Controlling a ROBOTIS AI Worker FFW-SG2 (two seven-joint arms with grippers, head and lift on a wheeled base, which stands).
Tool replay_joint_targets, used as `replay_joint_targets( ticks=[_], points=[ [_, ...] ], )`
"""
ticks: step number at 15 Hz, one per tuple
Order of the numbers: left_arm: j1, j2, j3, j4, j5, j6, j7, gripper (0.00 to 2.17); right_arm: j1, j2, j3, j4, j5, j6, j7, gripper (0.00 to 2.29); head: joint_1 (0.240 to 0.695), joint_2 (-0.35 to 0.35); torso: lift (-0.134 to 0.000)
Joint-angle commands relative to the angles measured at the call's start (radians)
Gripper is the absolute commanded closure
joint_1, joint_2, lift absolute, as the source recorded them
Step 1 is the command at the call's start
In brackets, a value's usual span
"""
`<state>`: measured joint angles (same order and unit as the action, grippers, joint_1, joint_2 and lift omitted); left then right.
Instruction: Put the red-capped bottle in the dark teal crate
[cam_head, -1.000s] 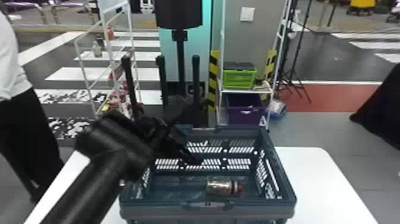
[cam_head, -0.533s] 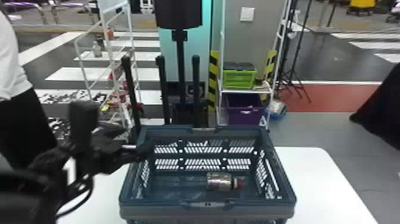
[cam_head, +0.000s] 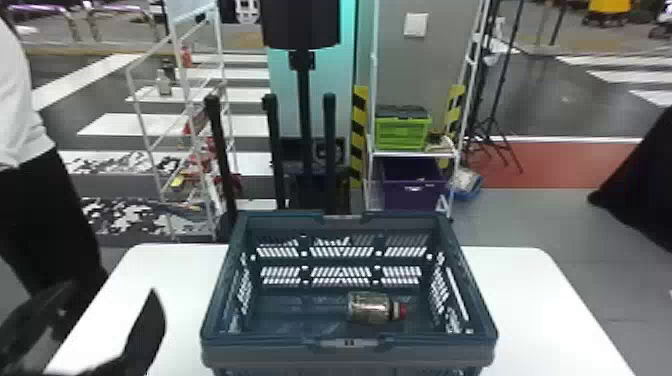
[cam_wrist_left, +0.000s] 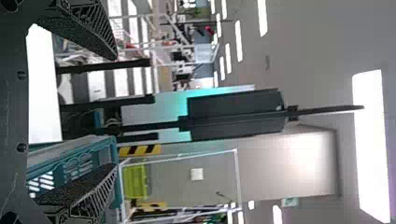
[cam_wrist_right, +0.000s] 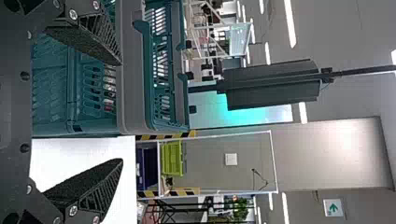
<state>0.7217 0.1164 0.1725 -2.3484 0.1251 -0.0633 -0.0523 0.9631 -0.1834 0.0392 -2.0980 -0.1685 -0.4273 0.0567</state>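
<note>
Both grippers were held open: the left gripper (cam_head: 113, 287) and the right gripper (cam_wrist_right: 122, 112).
The left one was seen at the head view's lower left corner, its black fingers (cam_head: 148, 327) parted; in each wrist view, two flat fingers were spread wide, their tips separated by a broad gap.

From above, a hand could pass into the left half of the crate (cam_head: 260, 347) (its walls block the sides); the bottle (cam_head: 369, 307) lies right of centre. The left gripper (cam_head: 112, 295) obstructs the desk's (cam_head: 540, 310) near left corner.
</note>
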Motion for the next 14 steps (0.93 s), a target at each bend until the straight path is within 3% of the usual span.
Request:
replay_joint_targets(
  ticks=[1,4,10,14],
  points=[
    [0.100,-0.064,-0.033,0.126,-0.013,-0.299,0.009,0.08,-0.001,-0.008,0.001,-0.007,0.000,0.012,0.000,0.15,0.499,0.000,0.000],
    [0.154,-0.077,-0.102,0.224,-0.039,-0.453,0.046,0.08,-0.007,-0.018,0.001,-0.014,-0.003,0.040,0.000,0.15,0.499,0.000,0.000],
    [0.170,-0.089,-0.242,0.294,-0.136,-0.471,0.213,0.07,-0.021,-0.048,0.004,-0.020,-0.019,0.062,-0.002,0.15,0.499,0.000,0.000],
    [0.170,-0.096,-0.268,0.317,-0.156,-0.422,0.218,0.07,-0.030,-0.053,0.007,-0.011,-0.026,0.071,-0.002,0.15,0.499,0.000,0.000]
  ],
)
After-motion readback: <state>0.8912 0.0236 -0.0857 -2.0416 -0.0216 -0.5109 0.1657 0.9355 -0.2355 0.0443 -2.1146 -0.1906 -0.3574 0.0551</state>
